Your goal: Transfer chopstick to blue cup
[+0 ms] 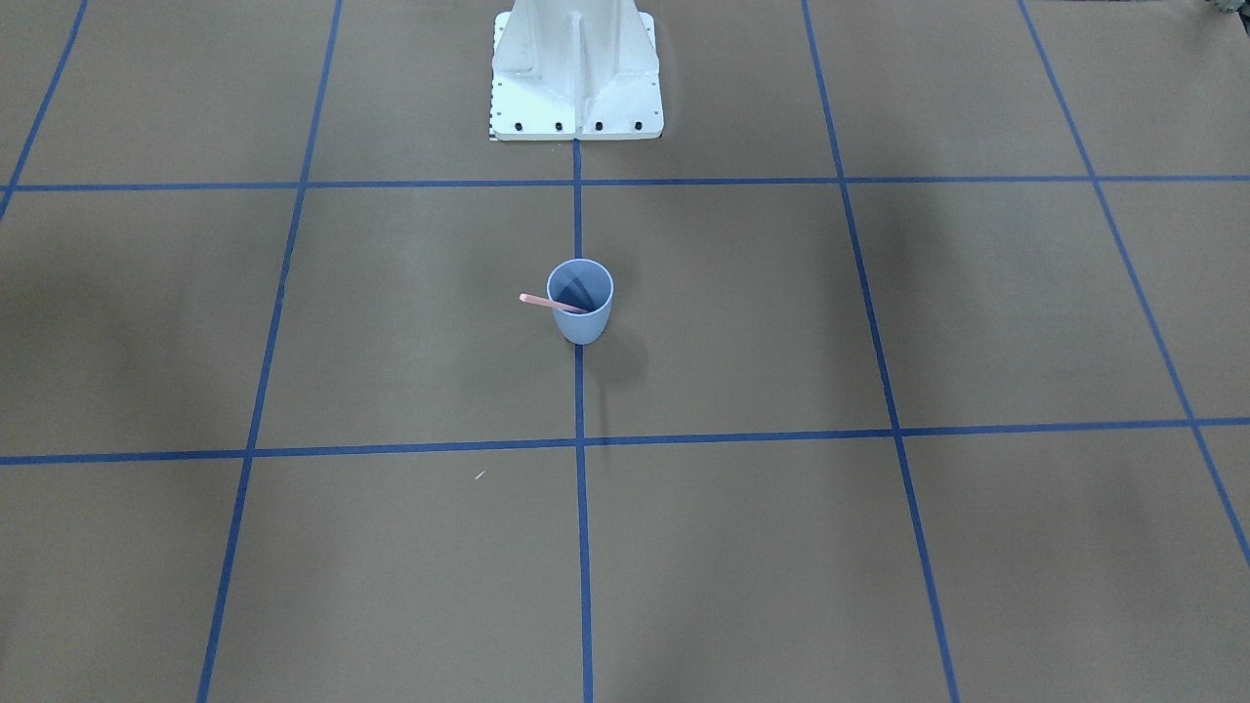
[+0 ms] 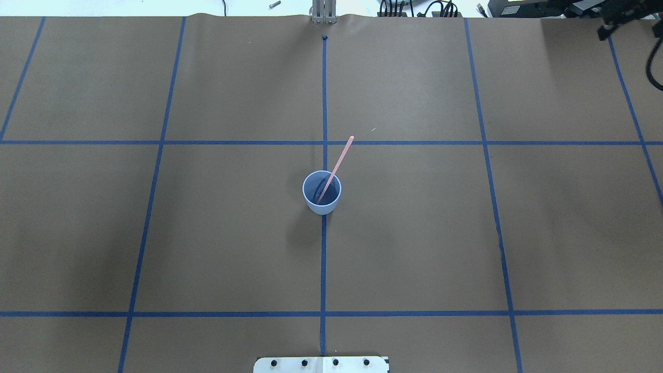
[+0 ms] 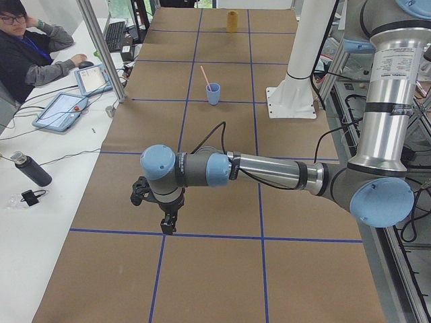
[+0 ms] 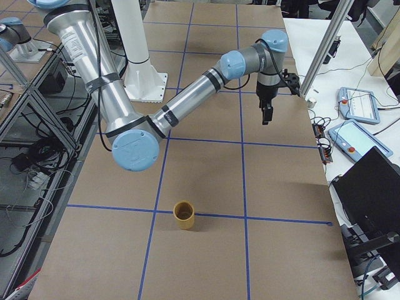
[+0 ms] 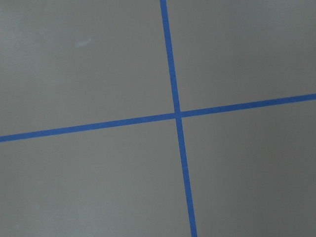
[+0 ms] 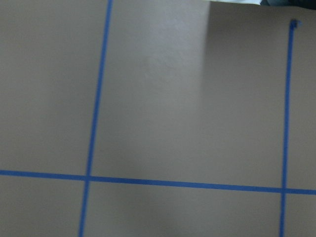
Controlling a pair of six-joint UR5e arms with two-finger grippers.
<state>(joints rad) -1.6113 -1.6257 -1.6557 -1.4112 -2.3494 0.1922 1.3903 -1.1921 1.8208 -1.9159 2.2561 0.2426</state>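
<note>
The pale blue cup [image 2: 321, 193] stands upright at the table's middle on the centre tape line. It also shows in the front-facing view [image 1: 580, 301] and the left view [image 3: 213, 93]. One pink chopstick [image 2: 339, 163] stands in it, leaning on the rim with its top end out [image 1: 547, 303]. My left gripper [image 3: 166, 223] hangs over bare paper far from the cup; I cannot tell if it is open. My right gripper [image 4: 265, 115] points down near the table's far right edge, and its state is also unclear. Both wrist views show only paper and tape.
A yellow-brown cup [image 4: 184, 214] stands alone at the table's right end, also seen in the left view [image 3: 232, 20]. The robot's white base [image 1: 576, 78] is behind the blue cup. An operator [image 3: 30, 50], tablets and a metal post [image 3: 101, 54] line the far side.
</note>
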